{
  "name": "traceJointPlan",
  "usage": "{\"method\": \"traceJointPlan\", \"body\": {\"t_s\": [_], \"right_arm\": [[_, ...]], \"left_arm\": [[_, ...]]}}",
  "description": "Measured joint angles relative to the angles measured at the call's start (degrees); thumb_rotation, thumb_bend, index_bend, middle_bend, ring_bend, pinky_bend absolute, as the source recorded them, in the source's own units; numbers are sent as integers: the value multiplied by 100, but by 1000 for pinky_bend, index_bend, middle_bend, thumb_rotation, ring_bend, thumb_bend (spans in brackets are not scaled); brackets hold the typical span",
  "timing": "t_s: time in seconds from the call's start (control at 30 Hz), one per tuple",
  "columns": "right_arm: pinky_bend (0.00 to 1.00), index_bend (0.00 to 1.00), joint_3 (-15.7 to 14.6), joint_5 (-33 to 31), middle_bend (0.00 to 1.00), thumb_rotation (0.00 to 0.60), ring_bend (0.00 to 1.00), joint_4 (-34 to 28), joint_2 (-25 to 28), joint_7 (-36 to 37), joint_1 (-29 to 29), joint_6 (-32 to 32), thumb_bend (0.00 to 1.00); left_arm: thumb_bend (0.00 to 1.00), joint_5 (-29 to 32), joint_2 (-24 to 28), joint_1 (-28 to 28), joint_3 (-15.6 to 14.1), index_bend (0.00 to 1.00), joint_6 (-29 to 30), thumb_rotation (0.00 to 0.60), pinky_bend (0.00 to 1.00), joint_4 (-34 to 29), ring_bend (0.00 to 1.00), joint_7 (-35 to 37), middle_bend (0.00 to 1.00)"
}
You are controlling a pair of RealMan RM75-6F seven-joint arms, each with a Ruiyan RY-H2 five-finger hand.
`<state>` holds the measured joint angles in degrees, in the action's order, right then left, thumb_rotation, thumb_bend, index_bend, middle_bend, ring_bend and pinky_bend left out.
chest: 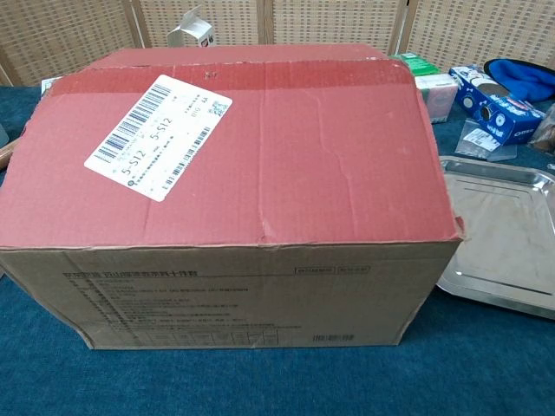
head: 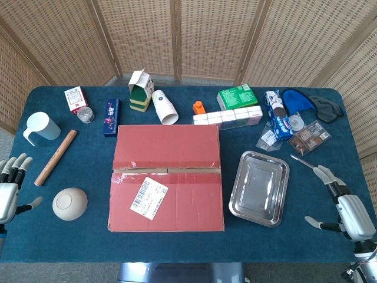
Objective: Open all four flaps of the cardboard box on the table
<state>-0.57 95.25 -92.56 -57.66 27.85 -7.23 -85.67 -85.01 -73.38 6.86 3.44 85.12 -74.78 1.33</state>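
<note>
Evidently, no flap had yet been lifted: from the head view, the cardboard box (head: 166, 177) was seen closed at the table's middle, its two top flaps meeting along a taped seam (head: 167, 170). The left hand (head: 10, 187) and right hand (head: 344, 206) were held well apart from it at the table's sides, fingers spread and nothing grasped. A reach to the seam was judged the next need.

From the chest view, the box, lid flat, was shown with a metal tray and other items; neither hand was seen.
</note>
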Motion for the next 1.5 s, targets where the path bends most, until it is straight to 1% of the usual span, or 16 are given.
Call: {"method": "traceJointPlan", "body": {"t_s": [0.13,0.23,0.33,0.47,0.53,0.63,0.73,0.77,0.83,0.9,0.97,1.07,1.2,1.33,1.5], "right_arm": [[144,0,0,12,1,600,144,12,6,82,-4,-13,0],[144,0,-4,39,0,600,151,21,19,284,-8,-46,0],[144,0,-35,101,5,600,162,-6,81,727,-41,-34,0],[144,0,-85,219,25,600,186,-62,222,1591,-147,28,0],[144,0,-84,259,26,600,187,-73,266,1853,-205,52,0],[144,0,-38,297,26,600,187,-87,287,1872,-297,73,0],[144,0,36,328,26,600,187,-152,273,1580,-436,138,0],[142,0,46,342,25,600,183,-206,278,1475,-504,214,0],[121,0,50,355,19,600,140,-306,302,1438,-612,371,0],[89,0,51,372,7,600,72,-451,353,1631,-777,605,0],[82,0,53,388,1,600,63,-616,426,1975,-987,898,0],[82,0,57,442,0,600,89,-854,542,2505,-1379,1400,0],[82,0,74,498,0,600,137,-1033,627,2969,-1870,1908,0],[82,0,122,479,6,600,180,-1084,622,3183,-2146,2131,0],[83,0,138,490,21,600,213,-1112,608,3355,-2248,2123,0]], "left_arm": [[63,-11,-21,-4,-8,0,12,600,0,10,0,-35,0],[63,-69,-36,-7,-38,0,38,600,0,3,0,-80,0],[63,-65,-17,-12,-18,0,71,600,0,-29,0,-31,0],[63,-29,3,-3,23,0,67,600,0,-38,0,26,0],[63,-14,0,12,29,0,32,600,0,-18,0,35,0],[63,12,-15,29,33,0,-19,600,0,31,0,41,0],[64,58,-37,40,45,0,-62,600,0,69,0,44,0],[64,75,-48,44,51,0,-78,600,0,79,0,43,0],[64,90,-63,55,58,0,-102,600,0,99,0,37,0],[63,89,-67,66,57,0,-123,600,0,107,0,67,0],[63,84,-68,79,58,0,-140,600,0,122,0,112,0],[63,54,-74,91,69,0,-108,600,0,160,0,173,0],[63,12,-89,103,77,0,-58,600,0,173,0,180,0],[63,37,-104,115,93,0,-70,600,0,168,0,150,0],[64,107,-138,134,116,0,-134,600,0,212,0,118,0]]}}
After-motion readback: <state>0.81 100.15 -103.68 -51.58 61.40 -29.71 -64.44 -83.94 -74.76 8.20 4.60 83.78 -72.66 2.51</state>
